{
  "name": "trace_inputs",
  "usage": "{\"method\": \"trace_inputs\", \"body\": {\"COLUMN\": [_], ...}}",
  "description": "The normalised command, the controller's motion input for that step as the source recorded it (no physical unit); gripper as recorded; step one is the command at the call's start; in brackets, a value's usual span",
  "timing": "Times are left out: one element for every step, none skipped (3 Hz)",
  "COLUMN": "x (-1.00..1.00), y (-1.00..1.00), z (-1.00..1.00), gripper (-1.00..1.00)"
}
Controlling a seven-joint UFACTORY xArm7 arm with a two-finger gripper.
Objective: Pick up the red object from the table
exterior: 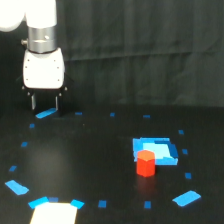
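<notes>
The red object point(145, 164) is a small red-orange stubby block standing on the black table point(90, 160), right of centre, touching the front edge of a flat blue patch. My gripper point(45, 102) hangs at the far left near the back of the table, well away from the block. Its two dark fingers point(33, 102) point down with a gap between them and nothing held, so it is open.
A flat blue square patch point(157, 150) lies just behind the red block. Small blue tape marks point(102, 203) dot the table, with larger blue pieces at the front left point(16, 187) and front right point(186, 198). A pale sheet point(54, 213) sits at the front edge. A dark curtain hangs behind.
</notes>
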Motion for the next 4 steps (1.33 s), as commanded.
{"method": "trace_inputs", "body": {"x": [0.20,-0.67,-0.55,1.00], "y": [-0.82,-0.88,-0.61,-0.16], "z": [0.99,-0.59,-1.00,-0.17], "gripper": [1.00,1.00,0.99,1.00]}}
